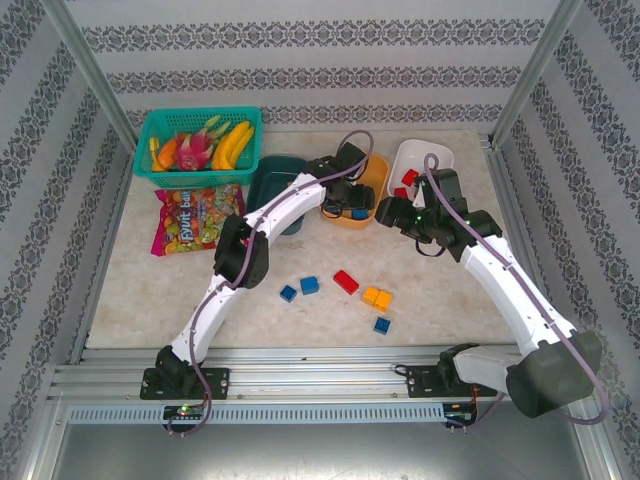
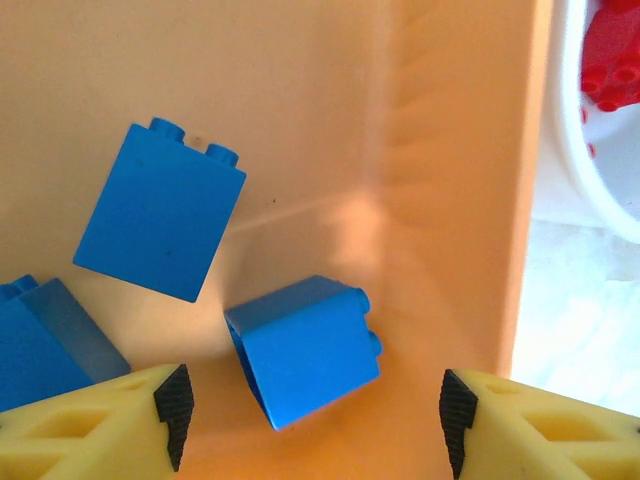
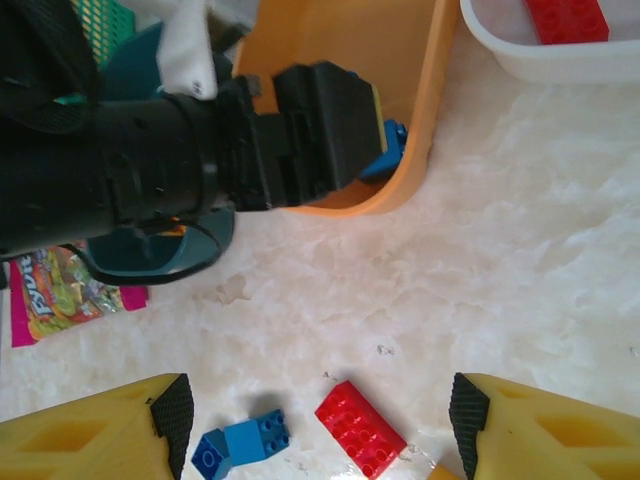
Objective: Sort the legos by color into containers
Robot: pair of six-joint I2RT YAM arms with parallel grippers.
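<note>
Blue drop-off looking complete.
Small blue studded plastic brick (image 2: 305, 350) is lying loose in the orange plastic tub (image 2: 450, 150), left gripper (image 2: 310, 420) hanging wide and empty above. Right gripper (image 3: 320, 420), also wide and empty, is hovering over a red studded brick (image 3: 360, 428), needing descent.

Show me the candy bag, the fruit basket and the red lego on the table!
candy bag (image 1: 195, 218): top view, middle of the bag
fruit basket (image 1: 195, 180): top view, near wall
red lego (image 1: 346, 281): top view, studded top

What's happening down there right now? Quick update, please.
Left gripper open over orange tub, blue bricks inside. Right gripper open above red brick. More bricks loose on table; nothing blocking.
</note>
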